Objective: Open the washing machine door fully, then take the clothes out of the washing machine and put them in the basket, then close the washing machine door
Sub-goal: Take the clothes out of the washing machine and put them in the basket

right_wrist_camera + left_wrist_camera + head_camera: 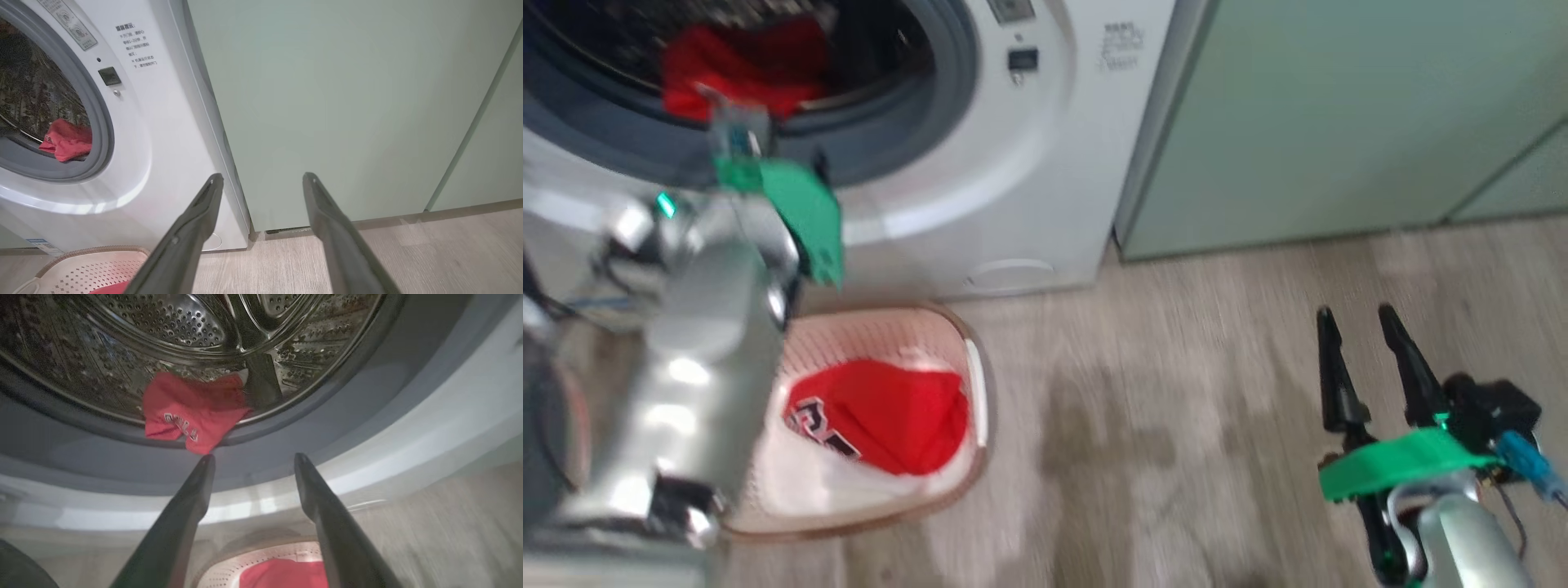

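The white washing machine [1029, 163] has its drum mouth uncovered; the washing machine door is only partly in view. A red jersey [192, 410] with white lettering lies at the drum's front lip, against the grey seal [286, 445]; it also shows in the head view [743, 69] and the right wrist view [65, 141]. My left gripper [253, 459] is open, its tips over the seal just below the jersey, holding nothing. The cream basket [976, 384] stands on the floor under the opening with another red jersey [890, 412] in it. My right gripper [1356, 314] is open and empty, far right, above the floor.
Pale green cabinets [1339, 114] stand directly right of the washer. Wood-look floor [1176, 425] stretches between the basket and my right arm. My silver left forearm [694, 343] overlaps the basket's left side in the head view. A small round hatch [1013, 273] sits low on the washer's front.
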Motion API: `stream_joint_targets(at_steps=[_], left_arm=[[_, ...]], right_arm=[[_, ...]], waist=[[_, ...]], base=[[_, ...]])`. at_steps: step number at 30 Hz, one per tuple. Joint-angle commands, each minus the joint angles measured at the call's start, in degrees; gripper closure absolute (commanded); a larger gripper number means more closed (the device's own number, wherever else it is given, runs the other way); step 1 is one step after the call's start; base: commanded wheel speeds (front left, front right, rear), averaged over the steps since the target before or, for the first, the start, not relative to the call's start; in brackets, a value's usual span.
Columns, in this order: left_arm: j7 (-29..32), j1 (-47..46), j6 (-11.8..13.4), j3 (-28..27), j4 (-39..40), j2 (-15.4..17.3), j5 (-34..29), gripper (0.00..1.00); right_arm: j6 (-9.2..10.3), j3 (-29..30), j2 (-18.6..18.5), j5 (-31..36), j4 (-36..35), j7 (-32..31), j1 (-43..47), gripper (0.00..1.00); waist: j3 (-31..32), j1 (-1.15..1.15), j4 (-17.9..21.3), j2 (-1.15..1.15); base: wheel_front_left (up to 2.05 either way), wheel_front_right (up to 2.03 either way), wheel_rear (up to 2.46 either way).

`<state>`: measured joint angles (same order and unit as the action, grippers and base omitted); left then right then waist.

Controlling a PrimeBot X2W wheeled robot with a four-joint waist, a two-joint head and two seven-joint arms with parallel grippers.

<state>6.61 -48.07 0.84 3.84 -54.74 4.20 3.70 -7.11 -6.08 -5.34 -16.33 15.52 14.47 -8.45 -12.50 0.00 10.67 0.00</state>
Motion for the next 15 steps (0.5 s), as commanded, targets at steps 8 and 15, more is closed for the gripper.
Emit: stream_joint_targets(at_steps=[8,15], left_arm=[[6.12,-16.49,3.26,2.29,-6.31,7.06,-5.41,0.00],[8.71,-26.76,6.25,5.74,-12.14,9.34,-9.12,0.00]], right_arm=[[-0.37,-2.12,1.46,-1.20,-2.25,0.53,-5.37,0.00],[-0.37,-2.62,2.13,-1.74,-2.86,0.53,-8.43,0.00]], waist=[[-12.98,0.00,6.45,0.00],[-19.09,0.00,8.18,0.00]], base=[[0.00,0.00,0.00],[0.00,0.00,0.00]])
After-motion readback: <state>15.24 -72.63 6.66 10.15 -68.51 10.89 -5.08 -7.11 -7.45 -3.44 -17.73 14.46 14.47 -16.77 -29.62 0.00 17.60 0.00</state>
